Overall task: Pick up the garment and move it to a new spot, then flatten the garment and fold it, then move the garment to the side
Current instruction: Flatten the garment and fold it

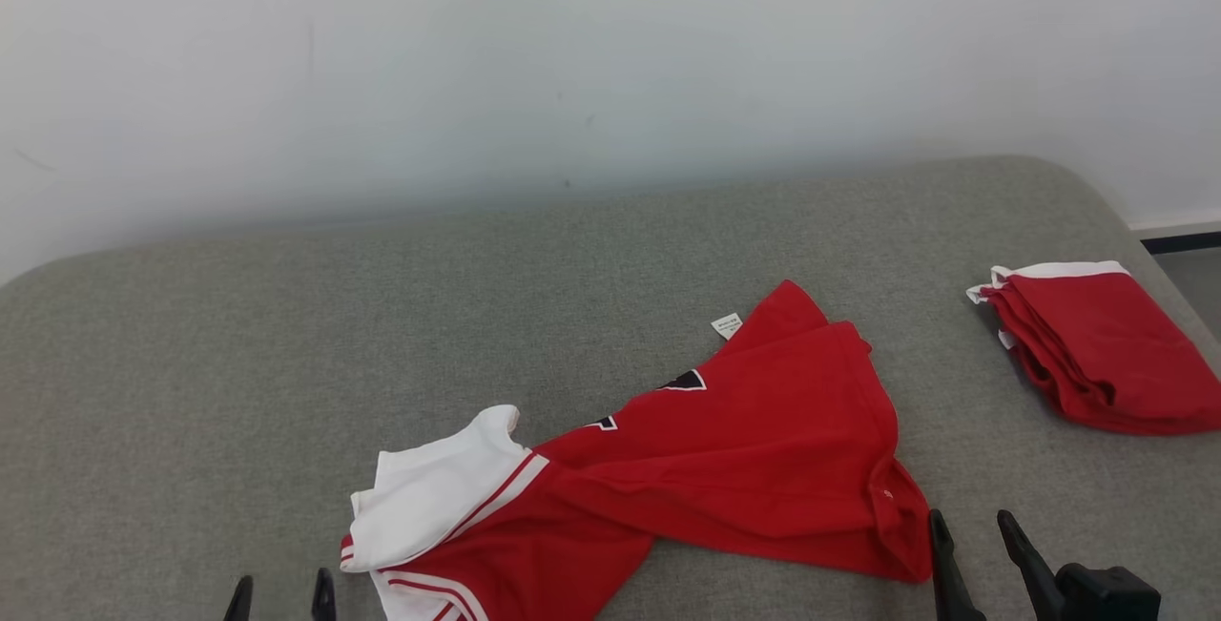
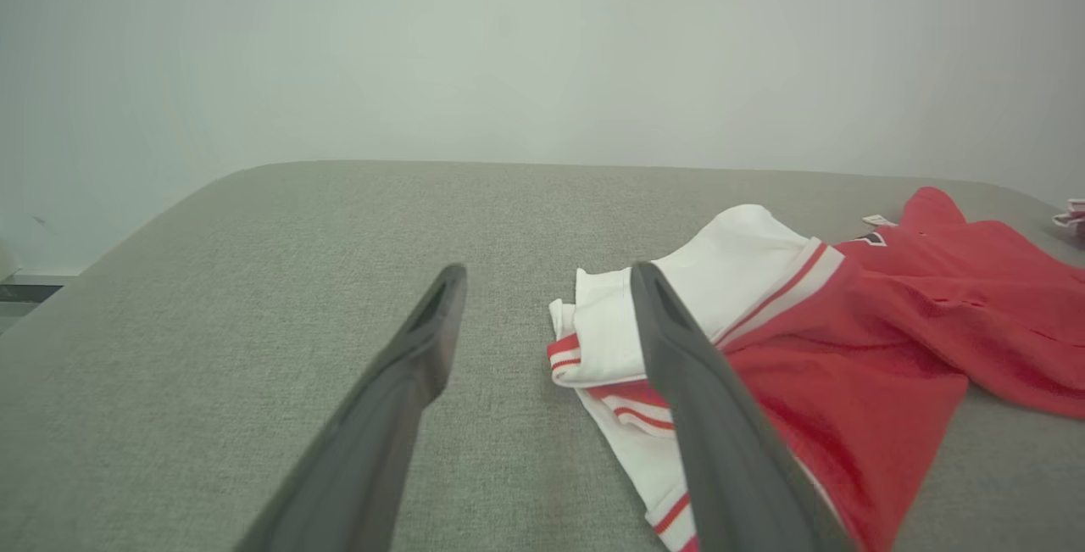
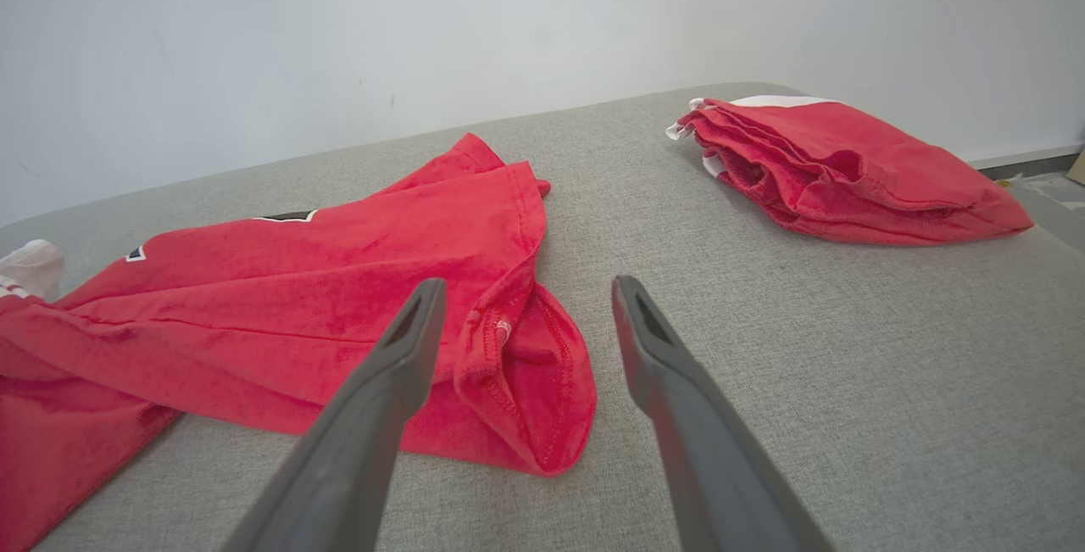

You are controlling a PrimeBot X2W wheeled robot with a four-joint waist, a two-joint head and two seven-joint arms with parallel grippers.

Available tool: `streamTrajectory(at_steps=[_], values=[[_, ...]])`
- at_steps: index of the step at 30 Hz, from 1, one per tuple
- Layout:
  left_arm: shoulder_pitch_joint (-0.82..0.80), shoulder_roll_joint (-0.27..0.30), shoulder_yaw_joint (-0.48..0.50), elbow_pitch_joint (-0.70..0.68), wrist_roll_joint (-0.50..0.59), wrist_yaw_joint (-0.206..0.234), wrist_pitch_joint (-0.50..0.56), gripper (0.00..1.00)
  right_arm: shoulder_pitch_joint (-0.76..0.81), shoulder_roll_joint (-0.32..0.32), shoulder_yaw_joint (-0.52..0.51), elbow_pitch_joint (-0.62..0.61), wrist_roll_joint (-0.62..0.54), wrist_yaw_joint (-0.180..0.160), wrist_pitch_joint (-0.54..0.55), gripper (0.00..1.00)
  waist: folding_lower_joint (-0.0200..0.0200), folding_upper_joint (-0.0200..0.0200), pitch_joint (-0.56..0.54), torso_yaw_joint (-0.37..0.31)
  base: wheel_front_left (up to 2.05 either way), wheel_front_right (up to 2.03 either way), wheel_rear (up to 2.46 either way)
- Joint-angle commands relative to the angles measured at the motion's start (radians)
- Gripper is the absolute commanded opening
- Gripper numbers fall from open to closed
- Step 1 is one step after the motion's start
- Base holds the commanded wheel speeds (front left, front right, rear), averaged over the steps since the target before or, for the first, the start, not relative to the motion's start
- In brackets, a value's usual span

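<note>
While left tool [image 1: 281,589] and right tool [image 1: 973,520] hang released, pick-up step looks unstarted: crumpled red-and-white jersey garment [image 1: 744,449] lies on grey upholstered counter [image 1: 286,335] between them, hem just ahead of right tool. Next: pinch fabric edges, lift.

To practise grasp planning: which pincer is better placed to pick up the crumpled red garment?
Probably the right pincer: open, with the hem of the garment bunched straight ahead between its fingers. The left pincer mostly faces bare table.
</note>
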State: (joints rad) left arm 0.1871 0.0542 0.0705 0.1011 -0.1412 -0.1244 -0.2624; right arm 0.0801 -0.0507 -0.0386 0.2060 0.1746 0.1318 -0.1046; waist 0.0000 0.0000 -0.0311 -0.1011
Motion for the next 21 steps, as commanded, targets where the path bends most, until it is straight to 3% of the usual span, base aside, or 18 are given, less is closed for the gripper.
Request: streamTrajectory(at_steps=[1,10,14,21], values=[[-0.024,0.004,-0.009,0.014,0.002,-0.004,-0.003,1.00,-0.011,0.000,0.002,-0.002,0.003,-0.002,0.003,1.00,0.0000,0.0000,0.007,-0.007,0.00,0.00,0.00],[-0.262,0.091,-0.079,0.224,-0.034,-0.006,0.044,1.00,-0.060,0.000,0.040,-0.008,-0.004,-0.002,0.008,1.00,0.0000,0.0000,0.074,-0.051,0.00,0.00,0.00],[-0.358,0.115,-0.099,0.290,-0.060,-0.005,0.130,1.00,-0.083,0.000,0.057,-0.013,-0.004,-0.002,0.005,1.00,0.0000,0.0000,0.110,-0.068,0.00,0.00,0.00],[-0.511,0.169,-0.131,0.389,-0.095,-0.005,0.392,1.00,-0.109,0.000,0.064,-0.008,0.002,-0.002,-0.002,1.00,0.0000,0.0000,0.169,-0.104,0.00,0.00,0.00]])
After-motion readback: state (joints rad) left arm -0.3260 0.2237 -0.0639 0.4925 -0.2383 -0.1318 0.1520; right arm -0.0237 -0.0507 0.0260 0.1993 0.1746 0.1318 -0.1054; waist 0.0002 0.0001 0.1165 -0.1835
